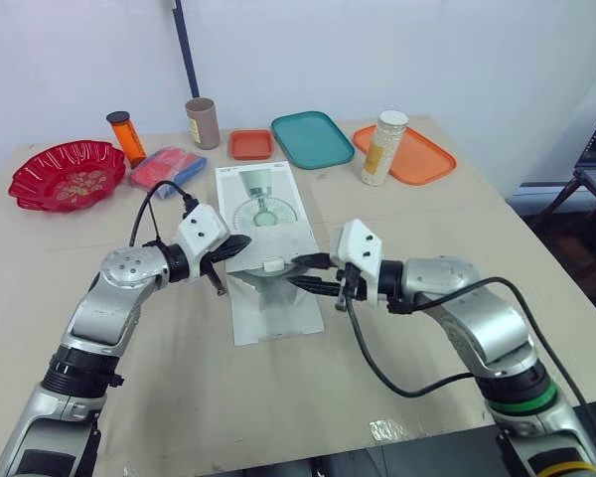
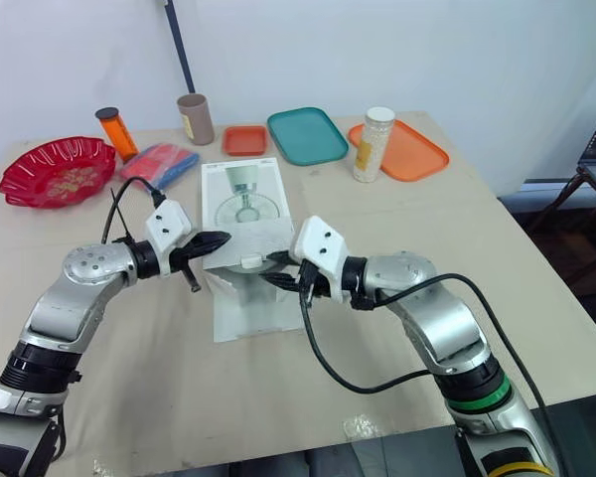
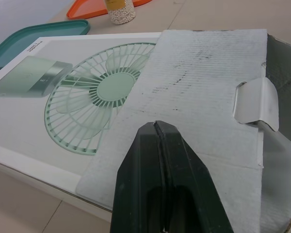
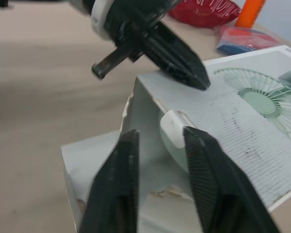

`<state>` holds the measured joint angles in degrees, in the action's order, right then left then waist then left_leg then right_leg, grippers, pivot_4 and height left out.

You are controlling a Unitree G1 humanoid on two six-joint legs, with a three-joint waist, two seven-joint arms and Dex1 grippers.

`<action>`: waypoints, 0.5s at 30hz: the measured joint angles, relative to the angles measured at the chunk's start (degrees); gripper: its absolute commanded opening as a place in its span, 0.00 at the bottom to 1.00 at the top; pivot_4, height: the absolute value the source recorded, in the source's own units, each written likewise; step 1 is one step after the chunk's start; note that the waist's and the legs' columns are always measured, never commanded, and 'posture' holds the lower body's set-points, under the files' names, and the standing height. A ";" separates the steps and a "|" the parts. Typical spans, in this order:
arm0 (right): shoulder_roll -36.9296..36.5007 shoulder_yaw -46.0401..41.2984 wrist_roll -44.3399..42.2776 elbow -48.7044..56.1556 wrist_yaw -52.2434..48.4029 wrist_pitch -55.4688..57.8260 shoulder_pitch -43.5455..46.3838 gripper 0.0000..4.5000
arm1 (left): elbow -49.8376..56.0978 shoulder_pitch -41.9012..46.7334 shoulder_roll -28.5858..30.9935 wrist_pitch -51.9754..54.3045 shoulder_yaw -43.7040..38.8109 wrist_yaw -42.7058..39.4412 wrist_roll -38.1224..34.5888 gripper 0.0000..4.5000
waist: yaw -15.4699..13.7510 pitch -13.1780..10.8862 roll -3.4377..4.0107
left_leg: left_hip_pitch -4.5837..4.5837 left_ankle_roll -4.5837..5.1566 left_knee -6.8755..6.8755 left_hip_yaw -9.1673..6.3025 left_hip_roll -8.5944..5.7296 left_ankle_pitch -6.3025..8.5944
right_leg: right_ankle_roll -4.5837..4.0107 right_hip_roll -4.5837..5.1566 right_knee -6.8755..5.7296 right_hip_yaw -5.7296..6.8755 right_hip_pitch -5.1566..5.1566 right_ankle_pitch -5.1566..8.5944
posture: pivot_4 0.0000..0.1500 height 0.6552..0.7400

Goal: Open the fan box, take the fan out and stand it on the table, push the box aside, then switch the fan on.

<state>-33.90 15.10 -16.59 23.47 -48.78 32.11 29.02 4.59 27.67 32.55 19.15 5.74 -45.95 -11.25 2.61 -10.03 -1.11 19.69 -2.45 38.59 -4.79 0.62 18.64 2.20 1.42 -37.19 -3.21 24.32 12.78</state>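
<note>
— Where is the box (image 1: pixel 263 211)?
— Flat in mid-desk (image 1: pixel 427 298). It is white with a pale green fan printed on top, and its near flap (image 1: pixel 276 316) is folded open.
— And the tools?
— The left tool (image 1: pixel 243 240) is closed and empty, its tip on the box top. The right tool (image 4: pixel 162 132) gapes, straddling a white tab (image 4: pixel 173 127) at the mouth.

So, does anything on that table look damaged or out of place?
Only the fan box: its opened flap is folded back over the printed top, and its inner face looks scuffed and peeled, with a ragged torn edge at the mouth. Nothing else stands out.
</note>
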 measured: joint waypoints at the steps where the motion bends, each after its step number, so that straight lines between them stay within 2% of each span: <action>1: -0.84 0.84 1.43 0.10 -0.21 -1.33 -0.28 0.01 | 0.01 0.00 0.00 0.01 0.00 -0.02 -0.01 0.00 | 0.00 0.00 0.00 | 0.00 0.00 0.00 0.01 0.00 0.00 | 0.00 0.00 0.00 0.00 0.00 0.00 | 1.00 1.00; 5: -3.36 5.20 7.69 1.89 -0.66 -5.31 -1.33 0.01 | 0.04 -0.12 0.00 0.05 -0.01 -0.07 -0.03 0.00 | 0.00 0.01 0.00 | -0.01 0.00 0.00 0.00 0.01 0.00 | 0.00 -0.01 0.01 0.00 0.00 0.00 | 1.00 1.00; 15: -0.44 10.27 16.13 5.73 3.31 -3.62 -0.87 0.01 | 0.65 -0.39 -0.15 0.78 0.03 -0.63 -0.19 0.00 | -0.01 0.03 0.01 | -0.02 -0.01 0.01 -0.01 0.00 -0.01 | 0.00 -0.01 0.00 0.00 -0.01 0.00 | 1.00 1.00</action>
<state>-34.34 25.37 -0.46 29.20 -45.48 28.50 28.15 5.24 27.28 32.40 19.92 5.77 -46.58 -11.44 2.60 -10.00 -1.11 19.67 -2.46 38.61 -4.79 0.63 18.63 2.20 1.41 -37.19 -3.21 24.31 12.78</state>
